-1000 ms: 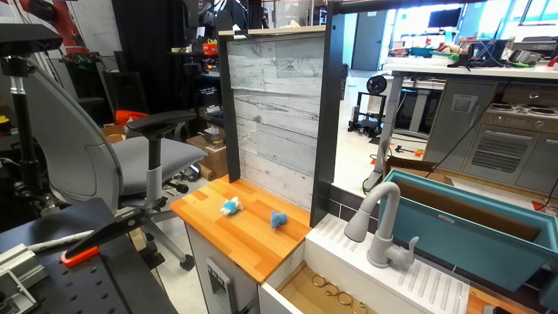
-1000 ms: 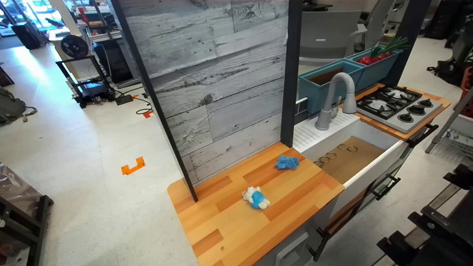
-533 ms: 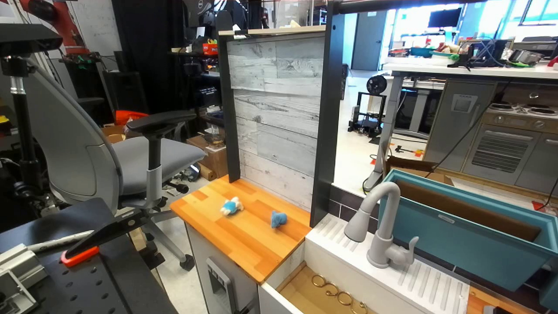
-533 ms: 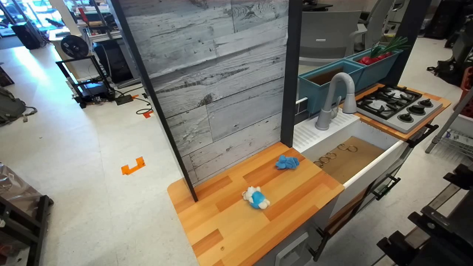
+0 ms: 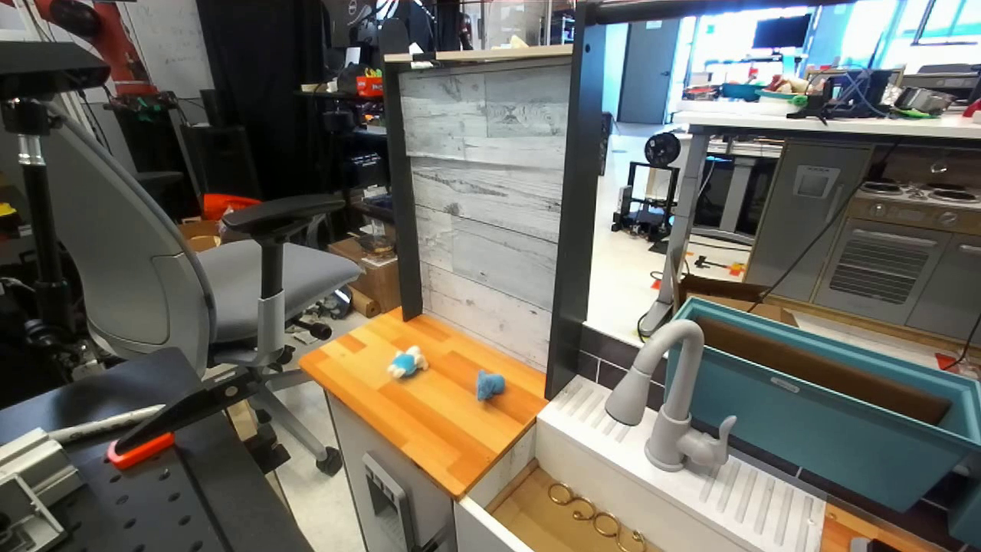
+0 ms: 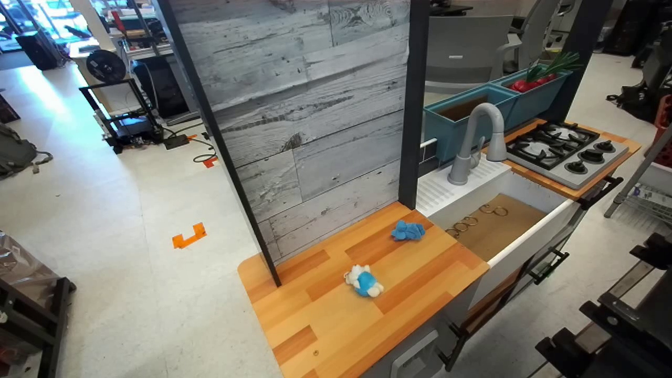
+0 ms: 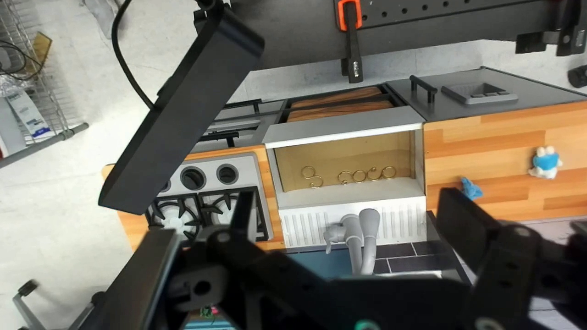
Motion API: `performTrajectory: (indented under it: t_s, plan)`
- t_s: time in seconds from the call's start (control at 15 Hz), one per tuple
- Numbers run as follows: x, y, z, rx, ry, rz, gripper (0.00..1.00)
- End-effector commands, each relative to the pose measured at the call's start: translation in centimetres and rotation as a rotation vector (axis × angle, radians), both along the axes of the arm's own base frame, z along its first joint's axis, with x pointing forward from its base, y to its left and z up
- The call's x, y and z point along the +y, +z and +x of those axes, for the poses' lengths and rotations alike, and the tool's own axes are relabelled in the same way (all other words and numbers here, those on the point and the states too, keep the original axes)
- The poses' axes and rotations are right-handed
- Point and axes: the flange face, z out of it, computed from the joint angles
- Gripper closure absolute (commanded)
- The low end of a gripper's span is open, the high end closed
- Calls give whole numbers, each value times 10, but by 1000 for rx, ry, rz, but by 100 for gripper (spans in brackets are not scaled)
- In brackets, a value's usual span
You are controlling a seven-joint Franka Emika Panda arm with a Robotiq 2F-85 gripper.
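Note:
My gripper [image 7: 345, 201] shows only in the wrist view. Its two black fingers are wide apart, with nothing between them. It is high above the play kitchen, over the grey faucet [image 7: 369, 222] and the white sink [image 7: 353, 196]. Several gold rings [image 7: 359, 176] lie in the sink. A small blue plush toy [image 7: 471, 189] lies on the wooden counter [image 7: 486, 137], partly near the right finger's outline. A white plush toy with a blue body [image 7: 545, 161] lies farther right. Both exterior views show the blue toy [image 5: 490, 385] [image 6: 408, 230] and the white-and-blue toy [image 5: 407, 363] [image 6: 364, 282] apart on the counter.
A grey wood-look panel [image 5: 490, 192] stands upright behind the counter, between dark posts. Teal planters [image 6: 464, 126] stand behind the faucet, one with red vegetables [image 6: 533, 83]. A toy stove [image 6: 569, 152] is beyond the sink. A dark perforated table [image 7: 412, 27] faces the kitchen front.

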Motion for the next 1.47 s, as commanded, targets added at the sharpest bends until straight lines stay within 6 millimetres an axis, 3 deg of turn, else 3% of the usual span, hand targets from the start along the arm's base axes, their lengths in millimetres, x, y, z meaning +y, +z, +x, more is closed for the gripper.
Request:
performTrajectory:
  t_s: [0.0, 0.93, 1.4]
  plan:
    - [-5, -39, 32, 33, 66, -60, 0]
    - [-44, -217, 134, 234, 145, -158, 0]
    - [-55, -297, 181, 230, 26, -146, 0]
